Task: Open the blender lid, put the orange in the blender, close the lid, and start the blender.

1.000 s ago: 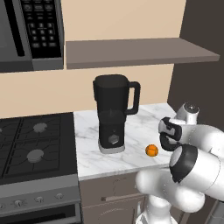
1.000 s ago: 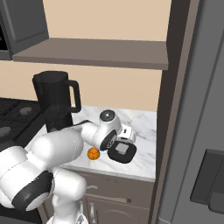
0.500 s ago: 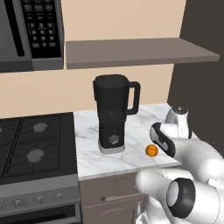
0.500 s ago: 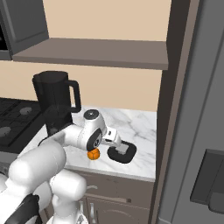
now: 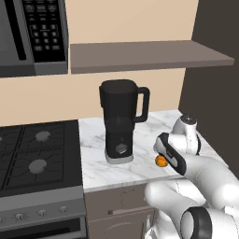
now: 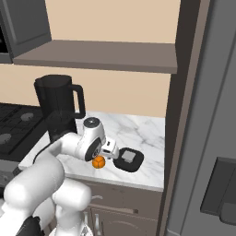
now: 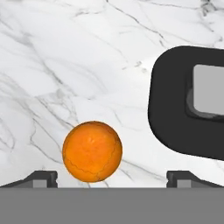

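A: Where is the orange (image 7: 92,151)?
B: On the marble desk (image 5: 93,163), near the front edge, toward the right-hand end. In the hand view it lies low and left of centre, closer to the left fingertip than to the right one.

A: And the fingers (image 7: 111,178)?
B: Wide apart. Only the two dark tips show at the bottom of the hand view, one at each side. They hold nothing; whether the orange is already between the tips or just ahead of them, I cannot tell.

A: Is the lid (image 6: 127,159) on the blender (image 5: 120,120)?
B: No, it is off. The lid lies flat on the desk just beside the orange, toward the right end, with its light grey plug facing up. In the hand view the two are close but apart, with a strip of marble between them.

A: The blender itself?
B: Upright toward the left end of the desk, close to the stove (image 5: 32,158), handle to the right, knob facing the front edge. It stands well apart from the orange.

A: Where is the hand?
B: Low over the desk by the front edge. In the right base view the orange (image 6: 97,162) sits right under the wrist, with the lid just beyond it. Above the desk there is a shelf (image 5: 144,53), and a microwave (image 5: 30,35) hangs over the stove.
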